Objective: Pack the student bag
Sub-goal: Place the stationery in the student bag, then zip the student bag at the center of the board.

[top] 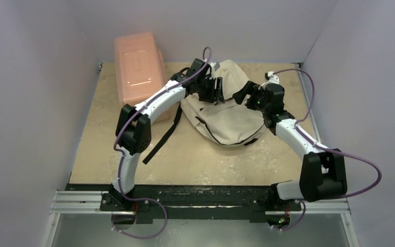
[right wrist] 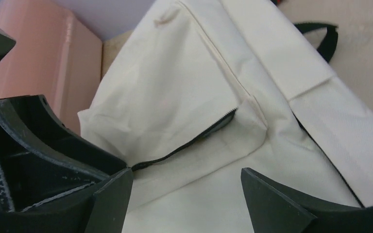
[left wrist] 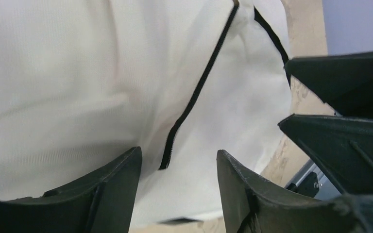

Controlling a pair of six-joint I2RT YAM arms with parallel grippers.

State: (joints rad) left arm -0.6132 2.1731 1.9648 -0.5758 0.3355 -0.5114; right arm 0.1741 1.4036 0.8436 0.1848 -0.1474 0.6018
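Left tool [left wrist: 178, 155] and right tool [right wrist: 185, 174] are hovering with jaws apart, gripping nothing, as the student bag [top: 231, 121] is lying slumped directly beneath and between them. Under them a beige mottled tabletop [top: 195, 154] is carrying the scene, with pale lilac walls [top: 31, 103] closing in on three sides. A pink box [top: 138, 64] is sitting left of the left tool, by the back wall, and a black strap [top: 165, 135] is trailing on the near side of that tool. Both tools are covering the bag's middle from overhead. Its black zipper [left wrist: 199, 92] is running out of frame, and the bag's inside is not showing.
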